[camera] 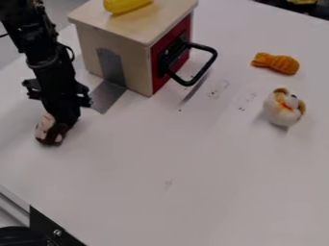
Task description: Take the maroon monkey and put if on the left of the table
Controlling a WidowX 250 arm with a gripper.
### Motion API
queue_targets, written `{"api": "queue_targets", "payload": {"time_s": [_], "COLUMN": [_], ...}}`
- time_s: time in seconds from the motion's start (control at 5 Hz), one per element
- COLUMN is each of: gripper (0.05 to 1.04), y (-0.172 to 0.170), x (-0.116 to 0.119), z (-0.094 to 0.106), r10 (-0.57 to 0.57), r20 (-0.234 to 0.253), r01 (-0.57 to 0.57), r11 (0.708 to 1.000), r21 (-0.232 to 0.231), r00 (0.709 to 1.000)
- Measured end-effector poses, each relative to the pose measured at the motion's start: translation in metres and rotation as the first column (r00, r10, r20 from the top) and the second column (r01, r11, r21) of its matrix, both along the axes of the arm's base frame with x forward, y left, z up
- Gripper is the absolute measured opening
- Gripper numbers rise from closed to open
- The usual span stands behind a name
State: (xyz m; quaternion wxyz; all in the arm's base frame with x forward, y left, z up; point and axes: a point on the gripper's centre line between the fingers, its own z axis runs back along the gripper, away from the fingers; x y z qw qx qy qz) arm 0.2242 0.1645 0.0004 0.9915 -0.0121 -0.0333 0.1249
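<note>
Black bracket near the lower left corner, with the tabletop stretching away beyond. On the left side of that surface, in front of the wooden box and apart from it, the maroon monkey, right at the tip of the downward-pointing jaws and partly hidden by them. Impossible to tell whether clamped on it or loosened.

Far enough left already, by the look of it; best not to carry it farther. If held, lower gently until well supported, without pushing toward the tabletop's edge. Then part the jaws evenly and rise straight up before swinging away, so as not to drag or tip a probably light, soft body. Keep clear of the metal plate beside the box.
</note>
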Motion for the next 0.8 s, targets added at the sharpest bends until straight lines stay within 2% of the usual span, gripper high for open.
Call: {"api": "queue_targets", "payload": {"time_s": [0.2, 0.4, 0.6, 0.8], "gripper": [0.659, 0.947, 1.001, 0.999], "y": [-0.01, -0.02, -0.029, -0.037], "x": [-0.003, -0.011, -0.018, -0.018], "z": [0.022, 0.062, 0.089, 0.094], "r10": [0.009, 0.034, 0.006, -0.022], "r20": [0.039, 0.131, 0.131, 0.12], "r01": [-0.01, -0.04, -0.012, 0.017], "r11": [1.0, 0.998, 0.999, 0.999], "r21": [0.029, 0.042, 0.048, 0.042], "r00": [0.999, 0.991, 0.991, 0.993]}}
